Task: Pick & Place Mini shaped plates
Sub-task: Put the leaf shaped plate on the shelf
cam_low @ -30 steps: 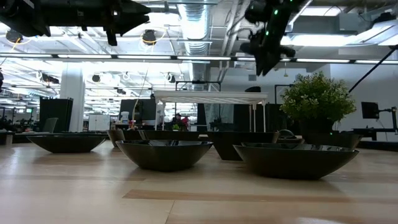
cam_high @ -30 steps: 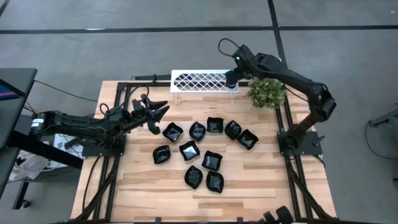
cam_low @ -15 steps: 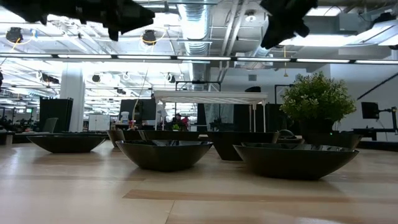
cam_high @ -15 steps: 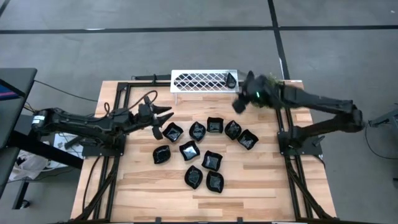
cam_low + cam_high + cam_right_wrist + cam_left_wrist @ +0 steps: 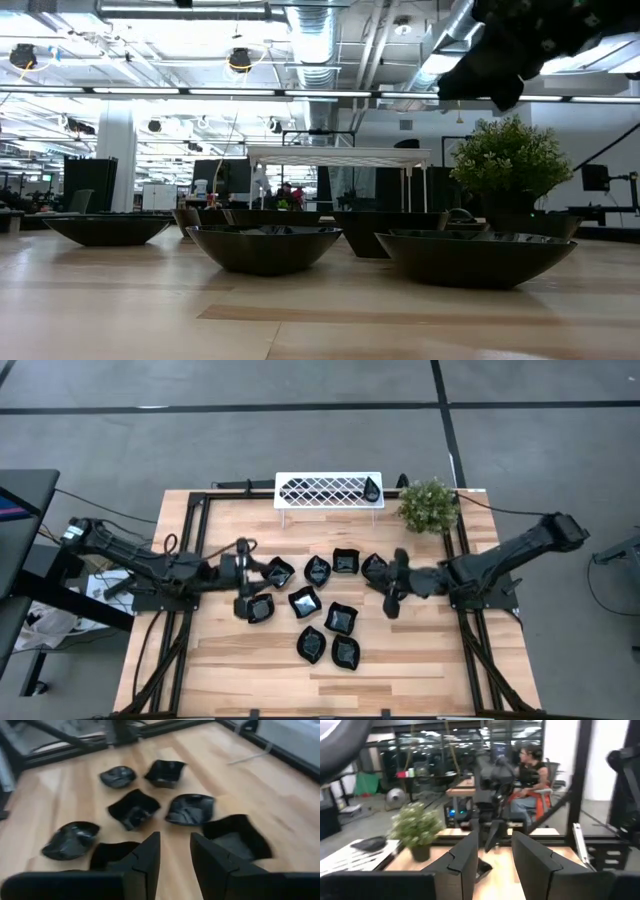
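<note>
Several small glossy black plates (image 5: pixel 317 570) lie in a cluster at the table's middle, each resting on its base. One more plate (image 5: pixel 372 487) lies on the right end of the white lattice rack (image 5: pixel 325 490). My left gripper (image 5: pixel 248 576) is open and hovers at the cluster's left side, pointing level toward the table's right (image 5: pixel 495 865). My right gripper (image 5: pixel 390 586) is open above the cluster's right side, slanting down over the plates (image 5: pixel 175 865). The low view shows the plates (image 5: pixel 265 245) side-on and part of the right arm (image 5: pixel 520 45) above them.
A green potted plant (image 5: pixel 429 506) stands at the far right corner, next to the rack. Black frame rails (image 5: pixel 190 550) run along the table's left and right sides. Bare wood lies along the near edge (image 5: pixel 330 690). A seated person (image 5: pixel 530 775) shows in the room beyond the table.
My right gripper has swung from the rack's right end toward the near edge and down to the cluster's right side; a plate now lies on the rack where it stood. My left gripper has moved toward the near edge beside the left plates.
</note>
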